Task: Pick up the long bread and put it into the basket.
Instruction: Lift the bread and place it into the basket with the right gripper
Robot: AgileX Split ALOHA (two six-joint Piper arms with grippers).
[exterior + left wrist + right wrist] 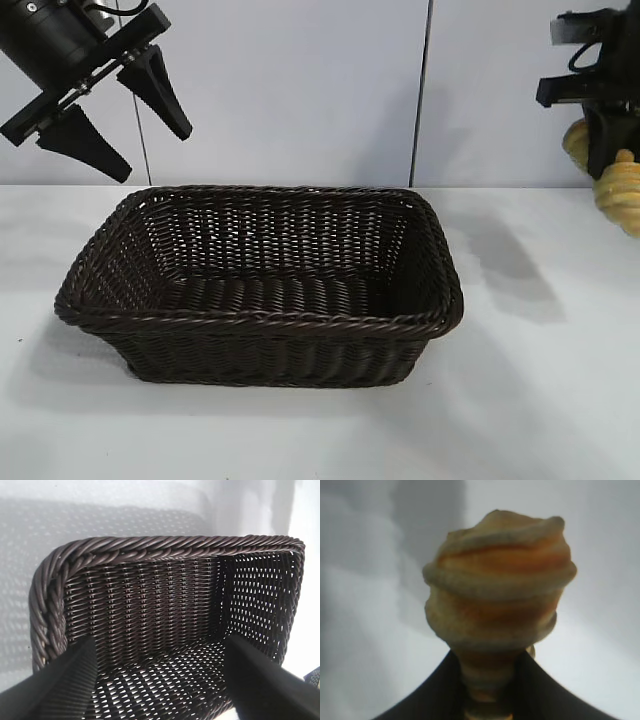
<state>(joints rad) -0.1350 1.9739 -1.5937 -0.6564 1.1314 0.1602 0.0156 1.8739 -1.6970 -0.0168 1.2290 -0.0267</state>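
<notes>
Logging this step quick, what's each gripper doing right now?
Left gripper: open, holding nothing, raised above the basket's left end.
Right gripper: shut on the long bread, lifted off to the basket's right.

Basket (262, 318): dark brown wicker, tight horizontal weave, braided rim; long bread (499, 600): golden-tan with paler ridged bands across it; left gripper (112, 106) and right gripper (606, 140): black; tabletop (520, 400): plain white; back wall pale blue-grey.
</notes>
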